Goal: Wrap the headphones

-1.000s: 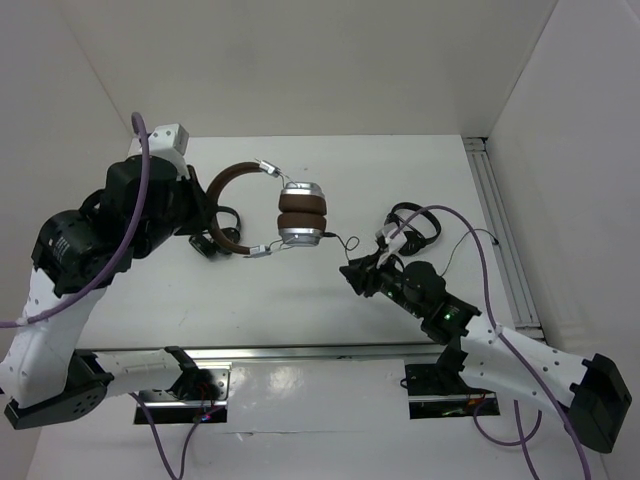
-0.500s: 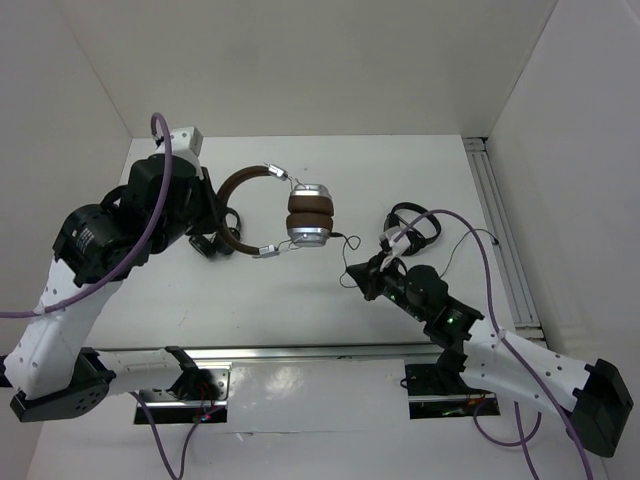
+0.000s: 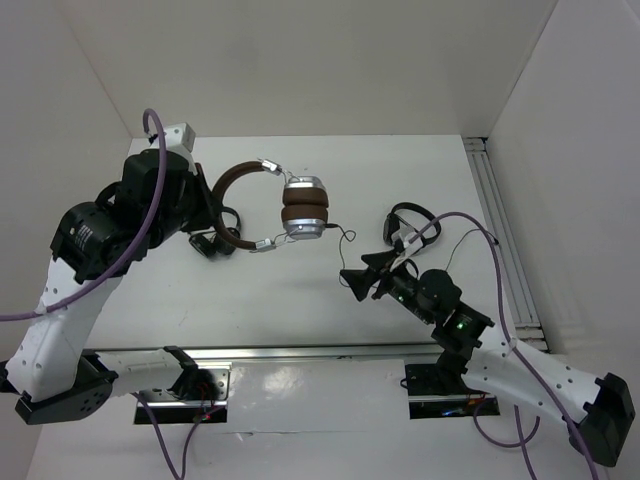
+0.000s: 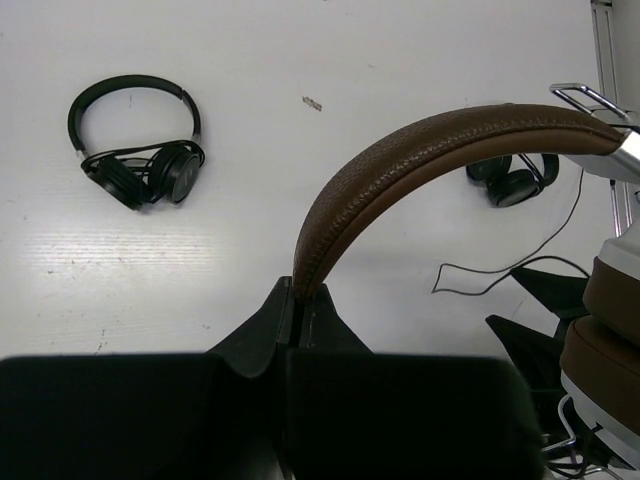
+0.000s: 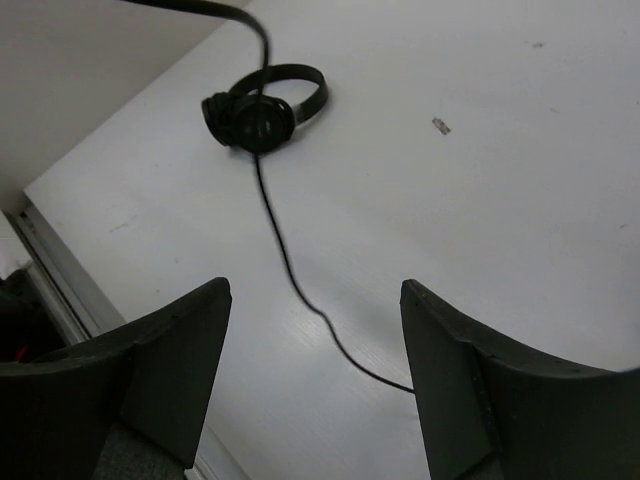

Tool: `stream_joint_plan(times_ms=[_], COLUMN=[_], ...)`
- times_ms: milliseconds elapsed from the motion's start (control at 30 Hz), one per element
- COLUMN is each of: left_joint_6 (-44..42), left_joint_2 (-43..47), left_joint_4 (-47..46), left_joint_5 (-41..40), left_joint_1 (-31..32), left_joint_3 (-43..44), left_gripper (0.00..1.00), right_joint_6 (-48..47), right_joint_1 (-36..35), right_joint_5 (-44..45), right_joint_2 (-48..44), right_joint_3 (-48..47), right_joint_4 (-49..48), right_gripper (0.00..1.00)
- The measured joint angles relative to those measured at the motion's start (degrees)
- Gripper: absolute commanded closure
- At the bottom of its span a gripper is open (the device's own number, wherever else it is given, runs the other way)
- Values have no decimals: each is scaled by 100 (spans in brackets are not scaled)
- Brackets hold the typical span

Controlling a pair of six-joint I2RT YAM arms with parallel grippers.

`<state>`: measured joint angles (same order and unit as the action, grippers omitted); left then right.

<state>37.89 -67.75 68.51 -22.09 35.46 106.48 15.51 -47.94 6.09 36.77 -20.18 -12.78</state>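
Grip: left gripper clamped tight on the brown band of the over-ear headphones, a set with brown ear pads and silver metal cups.
Where: headphones held in the air above the white table, reaching out ahead of the left gripper and across from the right gripper.
Long axis: roughly level, running from the left gripper's fingers out along the arch to the cups, toward the right arm's side.
Facing: open end of the arch turned away from the left gripper. The two ear pads are pressed together, cups at the far end.
Other tool: right gripper with fingers spread wide apart, near the cups but not touching them.
Cable: thin black cable hanging loose in the air, from the held headphones down to the right gripper's fingers.
Around: small all-black headphones flat on the table below the left gripper. A second small black pair lies beside the right gripper.
In the way: the cable, hanging in the air just ahead of the right gripper.
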Motion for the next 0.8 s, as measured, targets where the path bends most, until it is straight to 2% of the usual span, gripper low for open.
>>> stream_joint_plan(times_ms=[167,433,600,667,767,800], left_joint_6=[0,-2,-2,-2,-2,-2], left_joint_2=[0,0,0,0,13,22], left_joint_4=[-35,-61,-66,-68,-87,-101], left_joint_5=[87,219,245,245,245,245], left_joint_1=[-9,-9,-9,-9,-9,-9], left_joint_3=[-20,-85,-85,-85,-127,-155], left_gripper=[100,100,100,100,100,100], right_joint_6=[-17,-22,-101,-103,-111,-122], right_joint_1=[0,0,0,0,0,0], right_joint_5=[-549,-472,-396,-393,-404,-413], right_joint_2=[-120,743,1084,1303,1611,1705], right_joint_3=[7,24,31,31,31,31], right_joint_4=[-46,-160,-527,-682,-868,-927], right_gripper=[25,28,69,71,82,95])
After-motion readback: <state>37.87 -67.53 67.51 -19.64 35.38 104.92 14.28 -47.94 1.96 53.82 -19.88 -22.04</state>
